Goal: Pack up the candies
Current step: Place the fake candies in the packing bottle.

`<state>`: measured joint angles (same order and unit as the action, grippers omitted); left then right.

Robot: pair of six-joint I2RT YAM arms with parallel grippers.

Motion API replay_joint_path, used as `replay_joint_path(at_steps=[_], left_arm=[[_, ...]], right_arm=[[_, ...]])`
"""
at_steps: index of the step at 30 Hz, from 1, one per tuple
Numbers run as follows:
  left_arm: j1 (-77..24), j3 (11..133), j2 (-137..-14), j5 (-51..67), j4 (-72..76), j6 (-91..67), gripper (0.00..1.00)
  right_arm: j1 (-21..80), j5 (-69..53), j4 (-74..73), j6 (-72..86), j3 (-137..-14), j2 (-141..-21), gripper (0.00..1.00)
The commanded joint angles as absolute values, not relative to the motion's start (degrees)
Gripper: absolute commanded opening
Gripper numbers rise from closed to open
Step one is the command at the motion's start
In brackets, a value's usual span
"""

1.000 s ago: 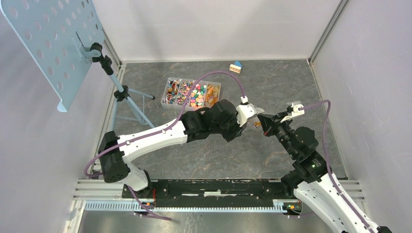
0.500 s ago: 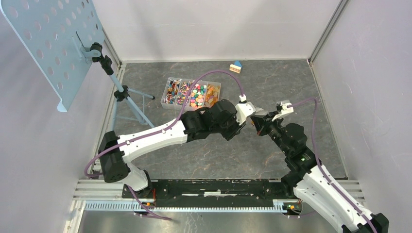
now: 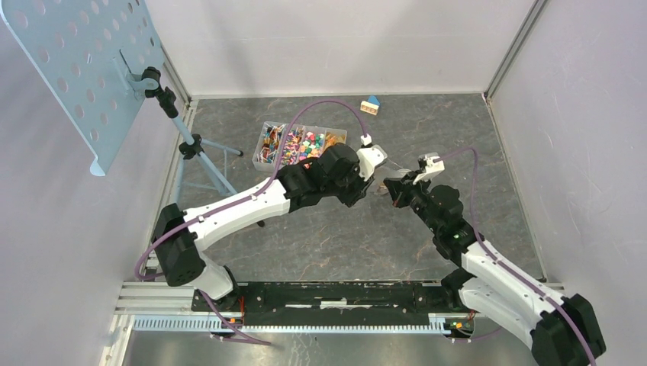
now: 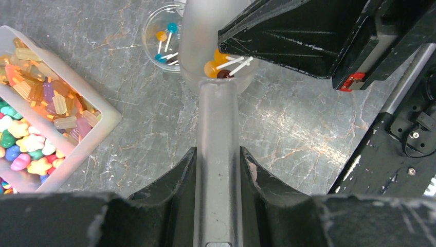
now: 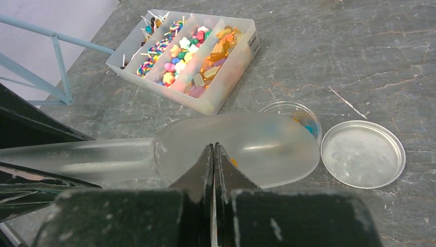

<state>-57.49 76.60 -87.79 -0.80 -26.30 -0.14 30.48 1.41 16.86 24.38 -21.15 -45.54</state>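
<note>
Firmly clamped, the left gripper (image 4: 218,157) has its fingers (image 4: 180,172) pinched on the flat handle of a frosted plastic scoop (image 4: 218,113). The scoop's bowl carries a few candies (image 4: 212,68), small ball lollipops on thin white sticks. The right gripper (image 5: 214,148) is pressed fully together with nothing between its tips, which sit at the scoop's bowl; whether they touch it I cannot tell. Just beyond the bowl stands a small clear round dish (image 5: 288,104) with a few lollipops already in it and its lid (image 5: 362,154) lying beside it. More sweets fill the compartment tray (image 5: 207,107) farther off. These candies look very light, hard and smooth, so they should roll and slide readily, and pinching one directly seems awkward. Better, I judge, to hold the stiff scoop handle and tip them out, or nudge them by the sticks.
</note>
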Motion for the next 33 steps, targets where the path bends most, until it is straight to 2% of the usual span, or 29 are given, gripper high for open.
replay_joint_path(at_steps=[1, 19, 33], left_arm=[[-55.4, 77.9, -87.7, -0.3, -19.6, -2.0, 0.02], [-49.9, 81.8, -92.9, 2.9, -21.6, -0.2, 0.02], [-49.8, 86.4, -94.5, 0.8, -28.6, 2.0, 0.02]], right_arm=[[30.5, 1.0, 23.2, 24.4, -21.3, -50.6, 0.00], [30.5, 0.5, 30.1, 24.2, -26.6, -68.4, 0.00], [30.4, 0.8, 25.6, 23.0, -32.7, -69.9, 0.01]])
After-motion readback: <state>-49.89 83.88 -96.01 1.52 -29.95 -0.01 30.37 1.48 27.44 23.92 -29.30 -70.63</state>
